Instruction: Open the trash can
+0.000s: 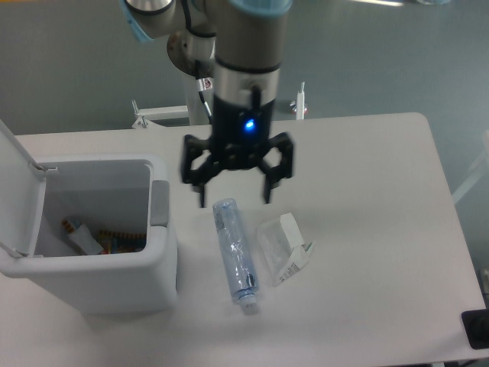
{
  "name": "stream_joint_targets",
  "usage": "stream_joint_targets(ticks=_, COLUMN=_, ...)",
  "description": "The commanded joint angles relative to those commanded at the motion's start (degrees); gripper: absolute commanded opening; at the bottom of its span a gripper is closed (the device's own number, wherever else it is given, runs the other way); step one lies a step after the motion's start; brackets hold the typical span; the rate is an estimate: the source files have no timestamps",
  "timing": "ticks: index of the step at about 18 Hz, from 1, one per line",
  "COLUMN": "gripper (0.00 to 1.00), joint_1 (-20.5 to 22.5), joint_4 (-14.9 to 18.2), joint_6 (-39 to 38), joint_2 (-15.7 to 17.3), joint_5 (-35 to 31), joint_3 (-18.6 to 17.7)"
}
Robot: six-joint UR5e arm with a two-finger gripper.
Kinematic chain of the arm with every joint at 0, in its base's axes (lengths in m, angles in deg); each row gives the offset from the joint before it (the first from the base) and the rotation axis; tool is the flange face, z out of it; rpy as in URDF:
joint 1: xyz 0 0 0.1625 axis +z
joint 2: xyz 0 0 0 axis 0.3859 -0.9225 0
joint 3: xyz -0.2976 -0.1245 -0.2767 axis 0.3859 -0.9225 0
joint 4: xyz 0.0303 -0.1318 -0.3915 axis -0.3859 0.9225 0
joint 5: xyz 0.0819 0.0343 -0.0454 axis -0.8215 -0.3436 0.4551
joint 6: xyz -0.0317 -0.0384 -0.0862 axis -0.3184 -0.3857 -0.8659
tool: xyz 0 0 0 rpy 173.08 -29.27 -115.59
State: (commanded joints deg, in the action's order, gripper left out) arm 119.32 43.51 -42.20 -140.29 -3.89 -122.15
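The white boxy trash can (107, 287) stands at the left of the table with its lid (17, 187) swung up and back on the left side, so the inside shows. Some wrappers (95, 241) lie at its bottom. The grey push-button tab (160, 203) is on its right rim. My gripper (235, 195) hangs above the table just right of the can, jaws wide open and empty, over the top end of a clear plastic bottle (234, 256).
The clear bottle lies on the table right of the can, cap toward the front. A clear plastic package with a white card (284, 246) lies beside it. A dark object (477, 329) sits at the table's front right corner.
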Motion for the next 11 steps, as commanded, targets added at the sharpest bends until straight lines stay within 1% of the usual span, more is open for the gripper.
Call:
stream_joint_targets(ticks=2, gripper=1.0, joint_1=2.2, joint_4=0.52, joint_6=3.77, joint_2=0.09, joint_5=-3.06, joint_3=-0.17)
stream_joint_targets(ticks=4, gripper=1.0, joint_1=3.43, joint_4=0.96, joint_6=6.5, joint_2=0.96, joint_5=-5.88, joint_3=-0.35)
stream_joint_targets(ticks=7, gripper=1.0, joint_1=5.98, joint_4=1.23, joint_6=10.54, joint_2=2.11, joint_5=-7.03, joint_3=-0.7)
stream_joint_targets(ticks=9, gripper=1.0, joint_1=7.39, joint_4=3.41, joint_6=14.84, joint_2=2.73, joint_5=-8.44, joint_3=-1.75)
stream_joint_targets(ticks=10, gripper=1.0, joint_1=7.83, joint_4=4.12, joint_6=17.73, joint_2=3.08, joint_5=-8.53, joint_3=-2.19)
stream_joint_targets(ticks=11, gripper=1.0, joint_1=8.27, joint_4=4.13, joint_6=20.46, joint_2=3.17, joint_5=-8.62, joint_3=-2.28)
